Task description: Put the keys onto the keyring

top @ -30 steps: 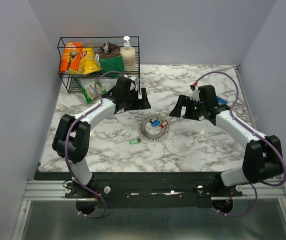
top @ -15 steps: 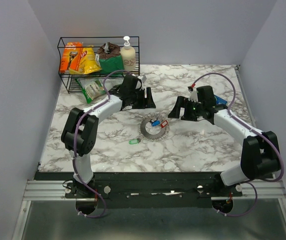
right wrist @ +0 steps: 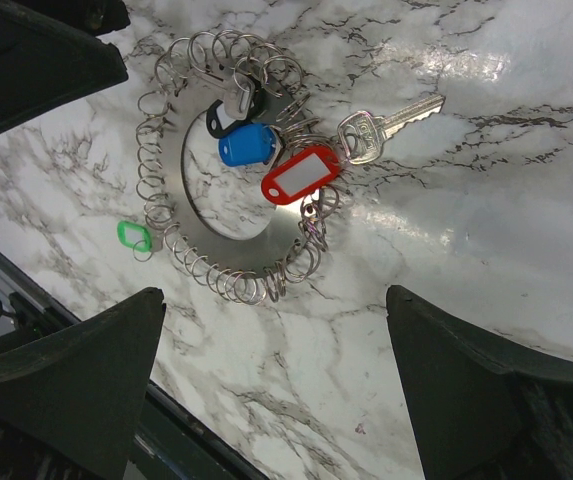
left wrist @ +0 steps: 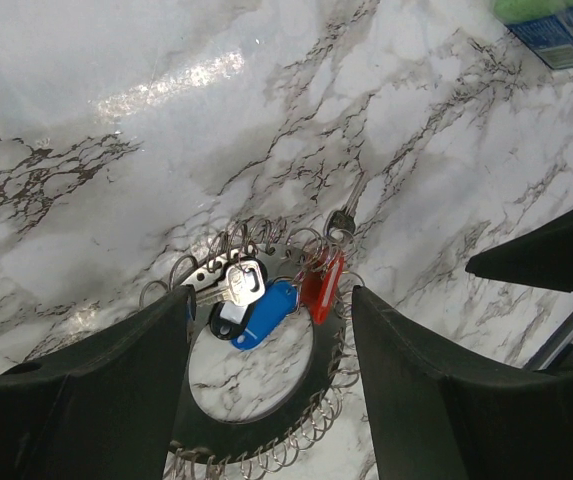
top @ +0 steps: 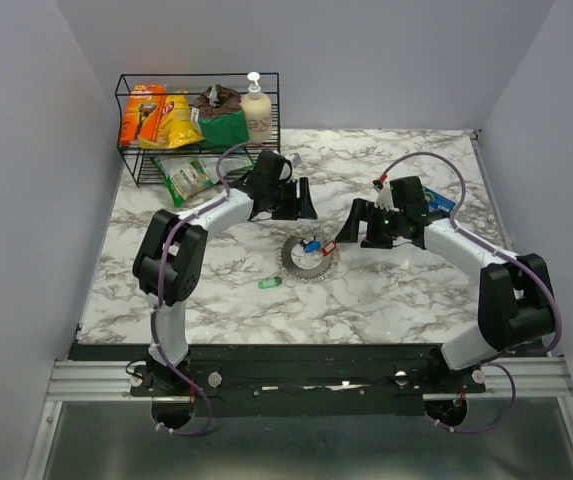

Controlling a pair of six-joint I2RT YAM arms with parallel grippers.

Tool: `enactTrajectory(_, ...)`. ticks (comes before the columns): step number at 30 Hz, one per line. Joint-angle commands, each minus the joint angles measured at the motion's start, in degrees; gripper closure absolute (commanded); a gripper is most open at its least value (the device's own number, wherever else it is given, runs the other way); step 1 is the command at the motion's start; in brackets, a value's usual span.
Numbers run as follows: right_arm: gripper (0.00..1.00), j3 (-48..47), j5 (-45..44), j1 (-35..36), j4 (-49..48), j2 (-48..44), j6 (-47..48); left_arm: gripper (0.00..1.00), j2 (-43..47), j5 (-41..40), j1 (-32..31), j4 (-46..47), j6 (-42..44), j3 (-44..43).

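Keyring point(top: 308, 258) lies flat near the middle of the counter point(top: 406, 290), between the two grippers. It is a flat metal disc with an open centre, its rim fringed with small wire rings. A blue tag point(right wrist: 246, 145) and a red tag point(right wrist: 299, 175) rest on its far-right part, with a silver key point(right wrist: 386, 125) pointing outward beside the red one. A green tag point(right wrist: 134, 237) lies apart on the bare marble, just off the near-left rim. Whether a key hangs from it cannot be made out.

Left gripper point(top: 303, 208) stands just beyond the keyring, jaws moderately apart with nothing held. Right gripper point(top: 354, 236) is just right of the ring, jaws at full width, empty. Neither touches the counter.

Obstructions: in the left wrist view the fingers point(left wrist: 76, 390) cover both flanks of the ring, and the frame edge cuts off its near part. In the overhead view the tags are mere specks. A blue object point(top: 444, 203) is mostly hidden behind the right arm and cannot be identified.

Surface: white marble pattern with grey veining, glossy, with glare patches. A wire rack point(top: 198, 75) at the far-left corner holds packets and a pump bottle point(top: 257, 112). Plain pale walls enclose three sides.
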State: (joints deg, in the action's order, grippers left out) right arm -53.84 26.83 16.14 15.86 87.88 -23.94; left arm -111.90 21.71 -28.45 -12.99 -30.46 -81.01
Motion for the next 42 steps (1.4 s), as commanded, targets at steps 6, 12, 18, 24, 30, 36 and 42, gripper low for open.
enactTrajectory(6, 0.0, 1.2, 2.9, -0.1, -1.9, 3.2, 0.6, 0.3, -1.4, 1.6, -0.5, -0.5, 0.3, -1.7)
enactTrajectory(12, 0.0, 1.5, 2.9, -0.1, -2.1, 3.3, 0.5, 0.33, -1.9, 1.8, -0.5, -0.5, 0.4, -1.8)
enactTrajectory(18, 0.0, 1.5, 3.2, -0.1, -2.3, 3.8, 0.5, 0.37, -2.3, 1.8, -0.6, -0.5, 0.6, -2.0)
enactTrajectory(24, 0.0, 1.6, 3.3, -0.1, -2.3, 3.4, 0.4, 0.42, -3.5, 2.1, -0.7, -0.1, 0.5, -2.5)
enactTrajectory(30, 0.0, 1.9, 3.0, -0.1, -2.3, 3.6, 0.5, 0.48, -4.6, 2.0, -1.2, -0.4, 0.7, -3.7)
enactTrajectory(36, 0.0, 2.0, 3.1, -0.1, -2.3, 3.6, 0.5, 0.49, -5.3, 0.5, -1.3, -1.0, 1.6, -3.8)
enactTrajectory(42, 0.0, 1.8, 3.3, -0.1, -2.4, 3.8, 0.4, 0.53, -5.5, -1.7, -1.3, -1.8, 2.9, -3.5)
